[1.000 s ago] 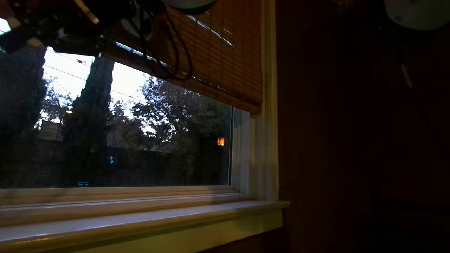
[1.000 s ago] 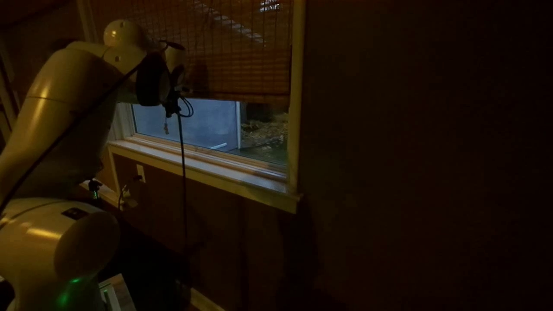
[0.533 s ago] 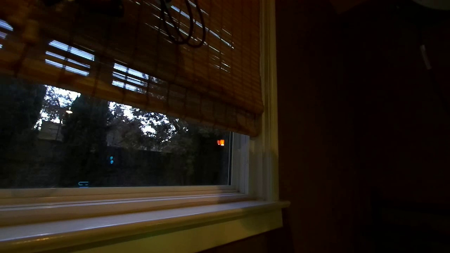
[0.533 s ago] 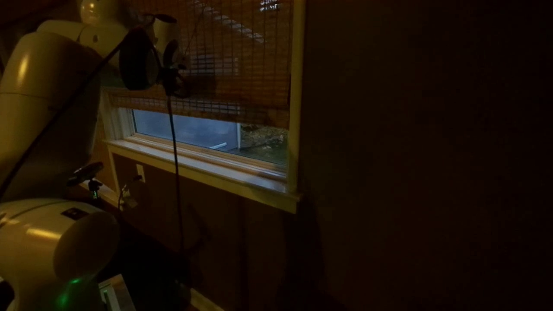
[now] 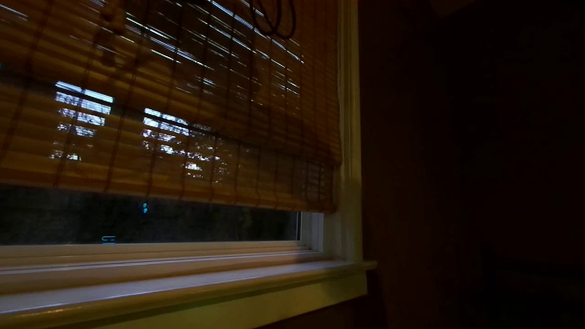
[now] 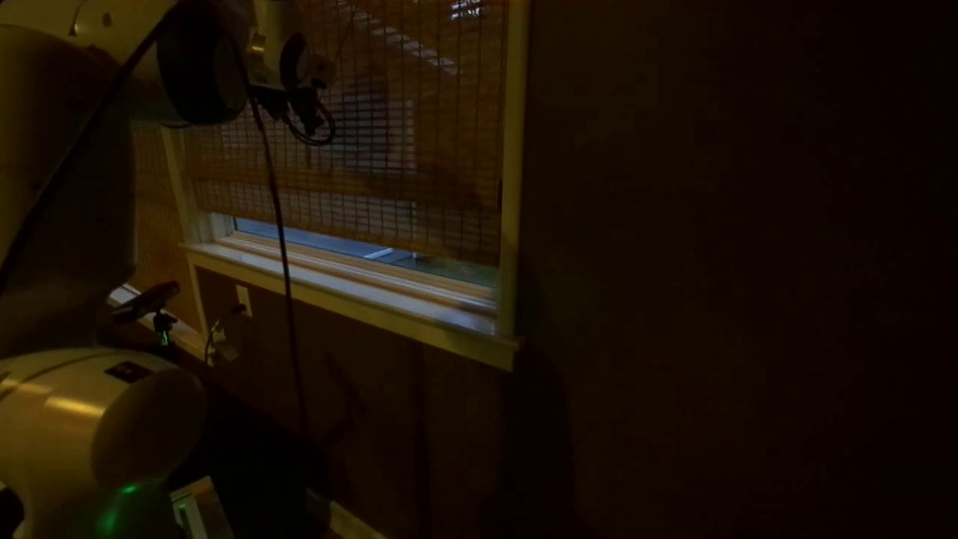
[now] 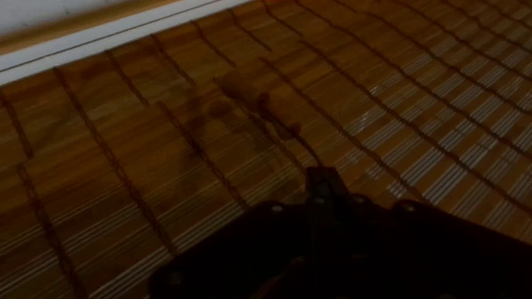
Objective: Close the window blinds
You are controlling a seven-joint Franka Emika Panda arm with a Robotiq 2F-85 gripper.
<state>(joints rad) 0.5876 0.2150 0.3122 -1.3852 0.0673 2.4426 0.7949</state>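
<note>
Two fingers (image 7: 326, 195) of the gripper (image 7: 326, 172) are together, clamped on a thin cord (image 7: 308, 148) that emerges ahead of their tips. Just beyond the tips, along that cord's line, hangs a wooden tassel (image 7: 241, 88), dim and rather soft in outline. Behind these, and spreading out to every side of the gripper, are the window blinds (image 7: 365, 66), orange-brown slats crossed by dark twine, with light showing through the gaps; whether the fingers touch the slats I cannot tell. Back from the gripper stretches the arm (image 6: 82, 247), with cable loops (image 5: 286, 37) near its end and a long cable (image 6: 281, 232) dropping past the window. Below the gripper, in both exterior views, the lower edge of the blinds stops short of the pale sill (image 5: 183, 279), leaving a low strip of glass (image 5: 205, 226) uncovered. Farther down, on the dark wall, sits an outlet (image 6: 245, 296).
</note>
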